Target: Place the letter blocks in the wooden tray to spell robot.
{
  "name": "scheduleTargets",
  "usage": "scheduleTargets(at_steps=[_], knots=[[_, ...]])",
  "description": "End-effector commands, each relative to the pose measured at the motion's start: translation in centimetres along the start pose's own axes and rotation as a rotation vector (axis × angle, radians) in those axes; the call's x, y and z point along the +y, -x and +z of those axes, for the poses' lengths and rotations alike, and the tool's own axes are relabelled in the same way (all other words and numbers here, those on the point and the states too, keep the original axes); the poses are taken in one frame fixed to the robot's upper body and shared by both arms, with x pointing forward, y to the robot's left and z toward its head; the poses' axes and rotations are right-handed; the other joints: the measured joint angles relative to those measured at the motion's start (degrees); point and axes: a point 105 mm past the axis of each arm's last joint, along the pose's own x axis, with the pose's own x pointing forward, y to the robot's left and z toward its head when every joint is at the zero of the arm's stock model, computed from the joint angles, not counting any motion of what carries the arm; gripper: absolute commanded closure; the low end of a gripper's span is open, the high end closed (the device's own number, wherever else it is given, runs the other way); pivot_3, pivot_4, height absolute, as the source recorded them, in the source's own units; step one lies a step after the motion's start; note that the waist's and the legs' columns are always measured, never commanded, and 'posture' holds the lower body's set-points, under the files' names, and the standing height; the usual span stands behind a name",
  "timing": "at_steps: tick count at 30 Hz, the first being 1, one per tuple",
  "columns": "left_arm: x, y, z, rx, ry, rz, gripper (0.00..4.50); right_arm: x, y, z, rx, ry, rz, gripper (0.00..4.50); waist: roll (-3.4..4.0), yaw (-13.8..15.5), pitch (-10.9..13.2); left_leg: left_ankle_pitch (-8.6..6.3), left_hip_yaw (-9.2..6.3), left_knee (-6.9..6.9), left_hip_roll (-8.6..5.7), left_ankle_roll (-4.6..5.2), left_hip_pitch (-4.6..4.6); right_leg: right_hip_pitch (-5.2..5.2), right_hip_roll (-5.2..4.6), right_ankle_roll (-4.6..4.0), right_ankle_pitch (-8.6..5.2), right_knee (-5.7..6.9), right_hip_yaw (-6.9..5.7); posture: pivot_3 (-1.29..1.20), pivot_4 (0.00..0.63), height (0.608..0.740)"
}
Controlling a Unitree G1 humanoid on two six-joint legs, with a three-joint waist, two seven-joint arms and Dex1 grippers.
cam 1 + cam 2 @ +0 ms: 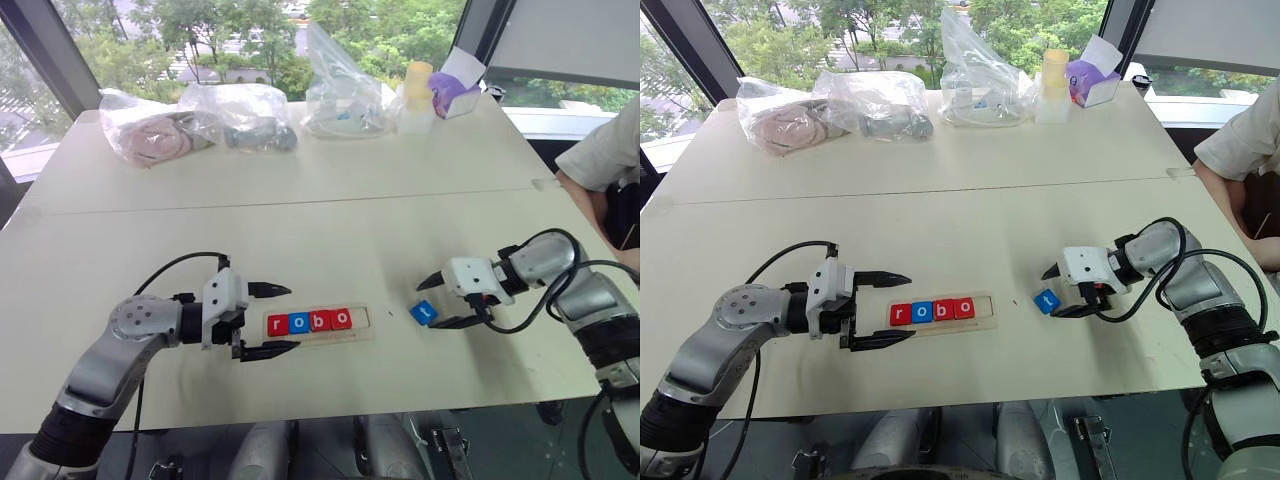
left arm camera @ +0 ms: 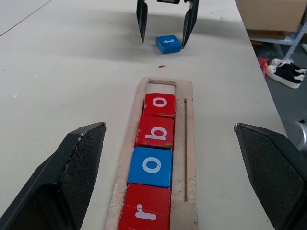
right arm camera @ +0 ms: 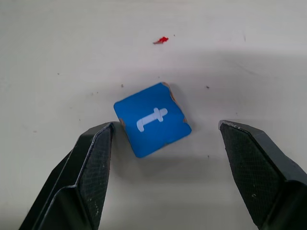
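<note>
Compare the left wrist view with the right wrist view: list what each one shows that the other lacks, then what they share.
Left wrist view alone: the wooden tray with four letter blocks, r, blue o, b, red o, an empty slot beyond them, and sneakers on the floor.

Right wrist view alone: worn corners on the blue t block, which lies skewed.

Shared: the t block on the table, between the right gripper's open fingers, and a red speck beside it.

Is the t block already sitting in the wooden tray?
No: the blue t block lies on the table between the open right claw, apart from the wooden tray.
</note>
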Motion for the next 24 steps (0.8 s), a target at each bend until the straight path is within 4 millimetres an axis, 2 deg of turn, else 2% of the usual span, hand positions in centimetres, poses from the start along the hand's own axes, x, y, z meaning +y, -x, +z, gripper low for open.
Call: scheduleTargets(at_steps=[1,2,4,5,8,9,14,19,24], knots=[[0.2,0.3,1.1,-0.014,-0.051,0.013,0.0,0.1,-0.4,0.2,-0.008,0.016,0.019,0.89,0.0,0.0,0.0,0.0,0.0,0.0,0.0,0.0,0.0,0.0,0.0,0.0,0.0,0.0,0.0,0.0,0.15,0.74],[0.2,0.3,1.1,-0.015,-0.05,0.014,0.0,0.1,-0.4,0.2,-0.009,0.017,0.021,0.89,0.0,0.0,0.0,0.0,0.0,0.0,0.0,0.0,0.0,0.0,0.0,0.0,0.0,0.0,0.0,0.0,0.15,0.74],[0.2,0.3,1.1,-0.015,-0.05,0.016,0.0,0.2,-0.5,0.4,-0.017,0.017,0.022,1.43,0.0,0.0,0.0,0.0,0.0,0.0,0.0,0.0,0.0,0.0,0.01,0.0,0.0,0.0,0.0,0.0,0.15,0.74],[0.2,0.3,1.1,-0.016,-0.049,0.017,0.0,0.1,-0.6,0.6,-0.028,0.017,0.02,1.77,0.0,0.0,0.0,0.0,0.0,0.0,0.0,0.0,0.0,0.0,0.01,0.0,0.0,0.0,0.0,0.0,0.15,0.74],[0.2,0.3,1.1,-0.015,-0.048,0.02,0.0,0.0,-0.5,1.2,-0.056,0.01,0.007,3.27,0.0,0.0,0.0,0.01,0.0,0.01,0.0,-0.01,0.01,0.0,0.0,-0.02,0.01,0.01,0.01,0.0,0.15,0.74],[0.2,0.3,1.1,-0.016,-0.048,0.021,0.0,0.0,-0.5,1.3,-0.057,0.008,0.004,3.38,0.0,0.0,0.0,0.01,0.0,0.01,0.0,-0.02,0.02,0.0,0.0,-0.03,0.02,0.02,0.01,0.0,0.15,0.74],[0.2,0.2,1.1,-0.018,-0.048,0.02,0.0,-0.2,-0.1,1.8,-0.056,-0.027,-0.034,3.38,0.0,0.1,0.0,0.02,0.0,0.01,0.0,-0.03,0.01,0.0,0.0,-0.03,0.03,0.03,0.01,0.0,0.15,0.74],[0.1,0.1,1.1,-0.02,-0.048,0.019,0.0,-0.6,-0.6,5.1,-0.116,-0.126,-0.061,3.38,0.01,0.1,0.0,0.02,-0.01,0.0,0.0,-0.04,-0.02,-0.1,-0.04,-0.04,0.03,0.08,0.07,0.0,0.15,0.74],[0.1,0.1,1.2,-0.021,-0.046,0.014,0.0,-0.3,-2.3,8.1,-0.145,-0.17,-0.043,3.38,0.01,0.2,0.0,0.02,-0.03,0.01,0.0,-0.04,-0.06,-0.1,-0.06,-0.04,0.03,0.06,0.05,0.0,0.15,0.74]])
